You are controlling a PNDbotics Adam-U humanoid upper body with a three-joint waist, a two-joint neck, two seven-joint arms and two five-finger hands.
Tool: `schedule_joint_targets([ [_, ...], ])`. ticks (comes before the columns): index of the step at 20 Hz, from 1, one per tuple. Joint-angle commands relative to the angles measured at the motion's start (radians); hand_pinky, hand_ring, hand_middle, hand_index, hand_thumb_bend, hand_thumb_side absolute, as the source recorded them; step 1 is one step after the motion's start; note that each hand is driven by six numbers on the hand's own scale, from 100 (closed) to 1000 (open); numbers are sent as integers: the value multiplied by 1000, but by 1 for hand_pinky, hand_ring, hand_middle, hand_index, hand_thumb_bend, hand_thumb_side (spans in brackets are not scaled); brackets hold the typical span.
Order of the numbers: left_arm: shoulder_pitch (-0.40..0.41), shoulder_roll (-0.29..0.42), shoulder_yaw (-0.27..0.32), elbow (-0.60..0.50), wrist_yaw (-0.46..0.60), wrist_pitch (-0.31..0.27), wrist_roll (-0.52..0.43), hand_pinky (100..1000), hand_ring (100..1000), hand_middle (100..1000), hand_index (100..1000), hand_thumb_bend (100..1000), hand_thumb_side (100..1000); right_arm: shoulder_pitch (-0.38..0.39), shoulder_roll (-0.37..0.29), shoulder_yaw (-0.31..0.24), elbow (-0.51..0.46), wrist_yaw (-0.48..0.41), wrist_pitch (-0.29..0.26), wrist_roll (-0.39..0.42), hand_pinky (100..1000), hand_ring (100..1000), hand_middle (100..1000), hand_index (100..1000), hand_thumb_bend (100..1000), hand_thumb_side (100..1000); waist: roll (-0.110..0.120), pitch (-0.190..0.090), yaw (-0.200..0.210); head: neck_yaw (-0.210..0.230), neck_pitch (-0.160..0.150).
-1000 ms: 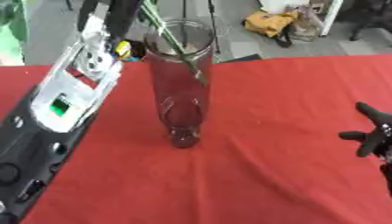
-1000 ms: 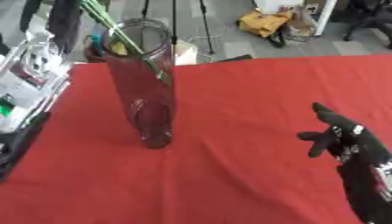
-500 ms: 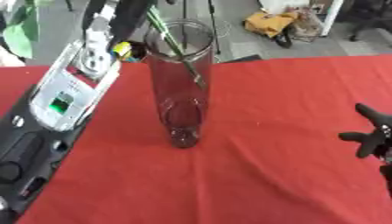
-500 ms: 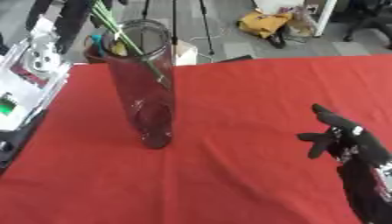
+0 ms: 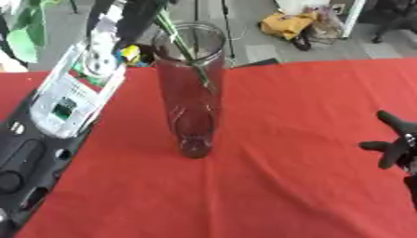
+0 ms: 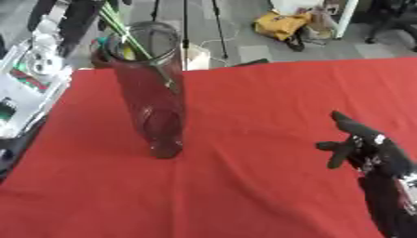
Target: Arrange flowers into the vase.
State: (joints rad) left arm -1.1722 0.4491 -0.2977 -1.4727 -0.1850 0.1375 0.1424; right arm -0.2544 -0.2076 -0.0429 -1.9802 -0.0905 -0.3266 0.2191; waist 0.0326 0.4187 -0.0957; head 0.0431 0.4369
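Observation:
A tall clear glass vase stands upright on the red tablecloth, left of centre. Green flower stems slant down into its mouth from the upper left. My left arm, black with a white casing, rises along the left edge. Its hand sits just above and left of the vase rim, fingers curled on the stems. Green leaves show at the top left. My right hand hovers open over the cloth at the right, well away from the vase.
Behind the table's far edge lies a grey floor with a yellow bag and tripod legs. Bare red cloth spreads between the vase and my right hand.
My left arm has barely moved with the stems still in the vase mouth. The vase and my right hand have stayed where they were.

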Motion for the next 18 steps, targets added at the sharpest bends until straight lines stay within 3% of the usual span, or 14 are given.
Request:
schedule_joint_targets([
  [1,-23,31,22,-8,-16,-2,-7,181,328,431,544,100,1000,-2,-10,-5,-20,0,-1,2,744,1000,431,841,100,1000,-1,-33,-1,2,-10],
  [3,-22,33,21,-7,-22,-4,-16,194,342,440,553,100,1000,-2,-9,-5,-20,0,-1,2,744,1000,431,842,100,1000,0,-33,-1,1,-11],
  [10,-19,46,20,0,-57,-2,-84,362,484,501,637,100,1000,1,-10,-7,-20,1,0,2,744,1000,431,842,100,1000,1,-35,2,0,-7],
  [18,-22,50,29,24,-104,1,-131,394,527,537,668,100,1000,1,-11,-6,-20,2,0,4,745,1000,431,842,100,1000,4,-33,-2,5,-15],
])
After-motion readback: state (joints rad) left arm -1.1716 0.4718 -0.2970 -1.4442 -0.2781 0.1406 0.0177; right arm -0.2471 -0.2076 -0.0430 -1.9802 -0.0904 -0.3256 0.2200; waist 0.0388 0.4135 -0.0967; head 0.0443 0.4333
